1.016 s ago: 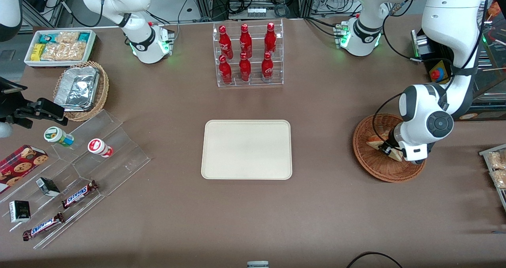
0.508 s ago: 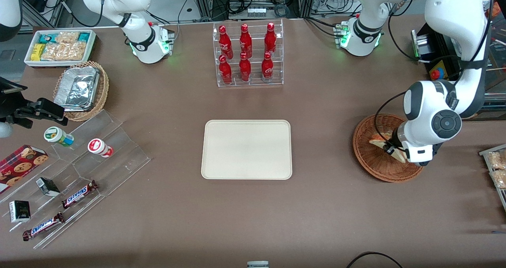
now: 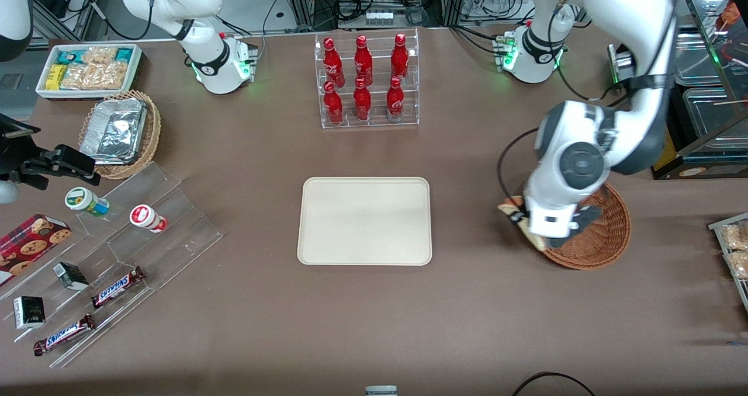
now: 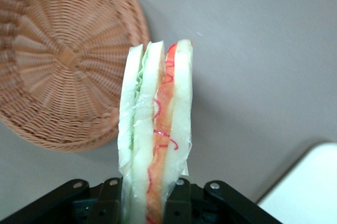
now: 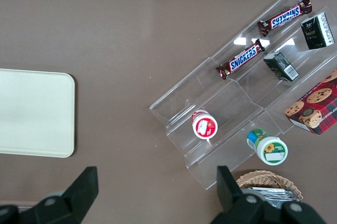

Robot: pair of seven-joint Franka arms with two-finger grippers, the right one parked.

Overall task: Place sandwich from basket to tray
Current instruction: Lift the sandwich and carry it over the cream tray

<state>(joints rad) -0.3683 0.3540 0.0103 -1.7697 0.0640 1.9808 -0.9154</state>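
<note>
My left gripper (image 3: 524, 225) is shut on the sandwich (image 3: 509, 208), a white-bread wedge with orange and green filling. It hangs in the air over the rim of the reddish-brown wicker basket (image 3: 608, 232), on the rim's tray side. The wrist view shows the sandwich (image 4: 155, 124) upright between the black fingers (image 4: 113, 197), and the basket (image 4: 58, 60) below with nothing in it. The cream tray (image 3: 365, 221) lies bare at mid-table, and one corner of the tray (image 4: 310, 182) shows in the wrist view. A strip of brown table separates tray and basket.
A clear rack of red bottles (image 3: 368, 80) stands farther from the front camera than the tray. Toward the parked arm's end are an acrylic snack stand (image 3: 117, 256), a tan basket with a foil container (image 3: 120, 133) and a white bin (image 3: 87, 69).
The gripper has lifted the sandwich out of the basket's bowl and carried it sideways toward the tray. The arm's wrist has swung over the basket's tray-side rim.
</note>
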